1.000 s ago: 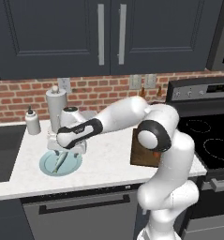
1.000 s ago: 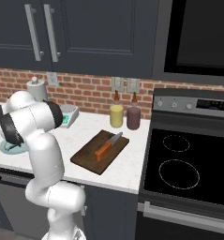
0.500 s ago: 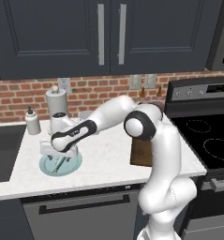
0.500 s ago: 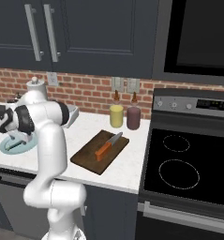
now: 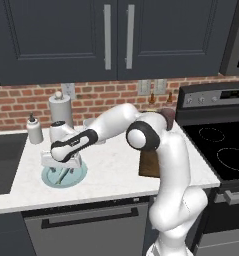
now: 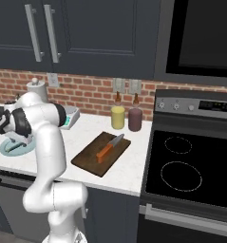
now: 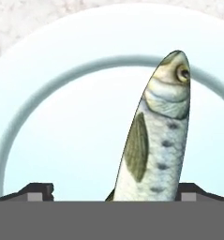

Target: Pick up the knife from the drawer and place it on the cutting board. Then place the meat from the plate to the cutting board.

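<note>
Since a second ago the arm has swung lower over the plate [image 5: 79, 175], bringing the pincer [image 5: 61, 169] down close above it. Its jaws stand wide apart, gripping nothing. Between the fingertips [image 7: 38, 191] lies the meat [image 7: 155, 140], nearer the right-hand tip in the hand view. Well off from the pincer, the knife [image 6: 108, 147] rests on the cutting board [image 6: 89, 161].
</note>
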Robot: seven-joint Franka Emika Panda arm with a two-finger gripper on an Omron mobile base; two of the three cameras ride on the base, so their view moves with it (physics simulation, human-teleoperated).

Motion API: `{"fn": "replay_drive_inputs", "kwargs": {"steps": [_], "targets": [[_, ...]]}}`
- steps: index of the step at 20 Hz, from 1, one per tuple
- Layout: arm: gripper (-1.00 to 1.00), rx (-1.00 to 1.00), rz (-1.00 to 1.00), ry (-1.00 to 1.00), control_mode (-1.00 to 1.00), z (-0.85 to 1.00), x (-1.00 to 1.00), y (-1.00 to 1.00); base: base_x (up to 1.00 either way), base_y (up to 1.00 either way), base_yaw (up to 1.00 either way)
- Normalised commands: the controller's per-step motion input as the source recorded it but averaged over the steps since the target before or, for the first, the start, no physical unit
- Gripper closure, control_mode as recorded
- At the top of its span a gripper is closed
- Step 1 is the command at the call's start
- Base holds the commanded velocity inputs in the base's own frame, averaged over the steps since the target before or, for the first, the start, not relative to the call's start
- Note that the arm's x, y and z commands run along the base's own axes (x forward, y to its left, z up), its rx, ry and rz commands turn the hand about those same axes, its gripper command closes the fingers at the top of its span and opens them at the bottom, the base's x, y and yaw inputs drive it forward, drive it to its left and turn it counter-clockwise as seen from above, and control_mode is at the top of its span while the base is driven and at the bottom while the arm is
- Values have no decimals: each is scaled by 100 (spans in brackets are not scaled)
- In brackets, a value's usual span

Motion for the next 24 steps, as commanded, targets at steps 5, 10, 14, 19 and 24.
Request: {"fn": "replay_drive_inputs", "kwargs": {"steps": [5, 10, 14, 19, 24], "targets": [[100, 0, 0, 0, -100, -23, -15, -30, 0, 0, 0], [100, 0, 0, 0, -100, -4, -43, -47, 0, 0, 0], [100, 2, 3, -1, -100, 41, -69, -69, 0, 0, 0], [100, 1, 6, -2, -100, 81, -77, -99, 0, 0, 0], [100, 0, 6, 0, -100, 65, -30, -100, 0, 0, 0]]}}
